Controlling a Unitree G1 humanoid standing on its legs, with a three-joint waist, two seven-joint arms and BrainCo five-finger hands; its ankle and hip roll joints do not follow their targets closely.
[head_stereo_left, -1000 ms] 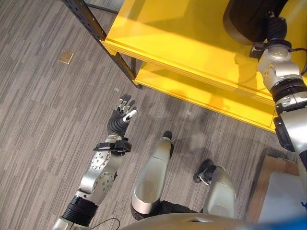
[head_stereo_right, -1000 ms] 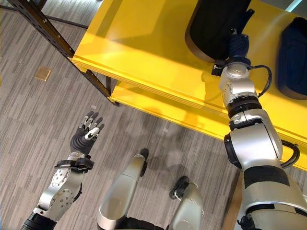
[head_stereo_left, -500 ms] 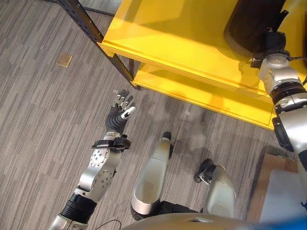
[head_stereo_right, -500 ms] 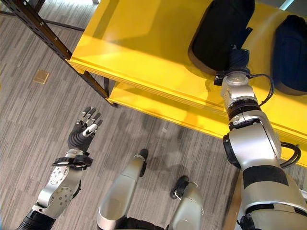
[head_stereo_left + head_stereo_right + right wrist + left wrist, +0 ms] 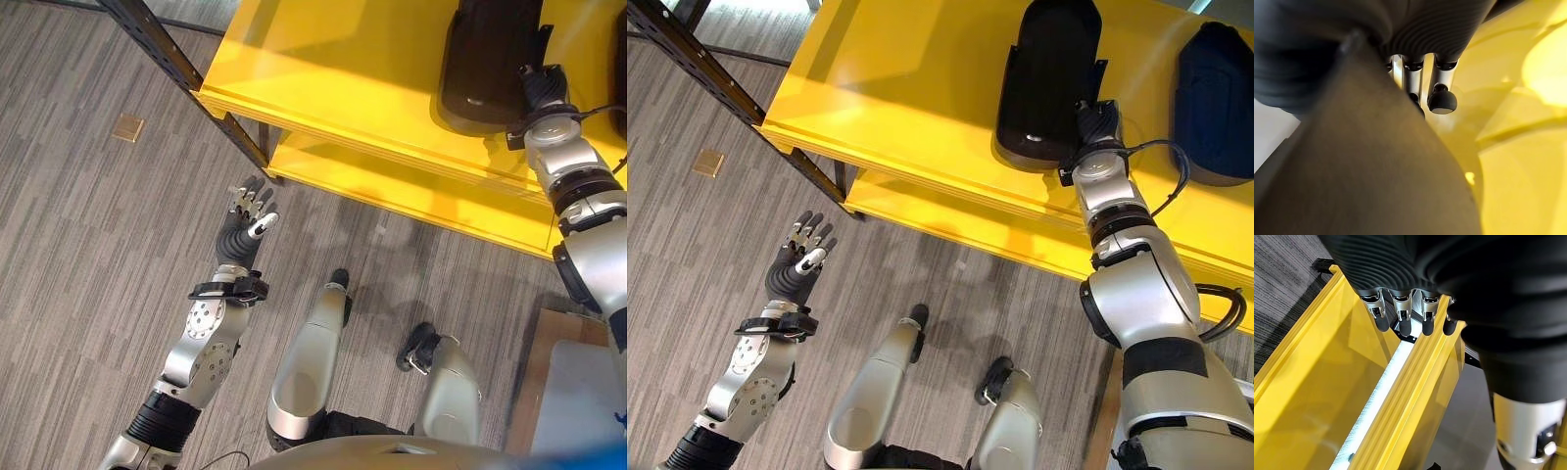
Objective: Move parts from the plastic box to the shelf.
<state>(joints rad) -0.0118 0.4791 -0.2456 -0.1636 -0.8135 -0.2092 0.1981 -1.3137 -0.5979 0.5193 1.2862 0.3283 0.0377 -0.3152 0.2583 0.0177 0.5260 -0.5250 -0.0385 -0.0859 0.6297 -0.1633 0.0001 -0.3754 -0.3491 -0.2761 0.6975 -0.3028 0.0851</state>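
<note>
Grey carpet floor (image 5: 88, 245) fills the left of the frame. Left hand (image 5: 247, 217) sits mid-left, fingers spread, holding nothing, above the floor. Yellow shelf (image 5: 911, 88) spans the top. Black part (image 5: 1050, 83) lies flat on it, upper right of centre; right hand (image 5: 1095, 125) is curled on its near right edge. Second dark part (image 5: 1215, 98) lies far upper right.

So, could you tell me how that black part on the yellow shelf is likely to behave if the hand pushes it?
The black part looks like a rigid moulded shell, so it probably keeps its shape. It lies flat and broad on the yellow shelf, so it should slide rather than roll or tip. The shelf looks glossy, so it may slip easily. The right hand is at its edge.
</note>
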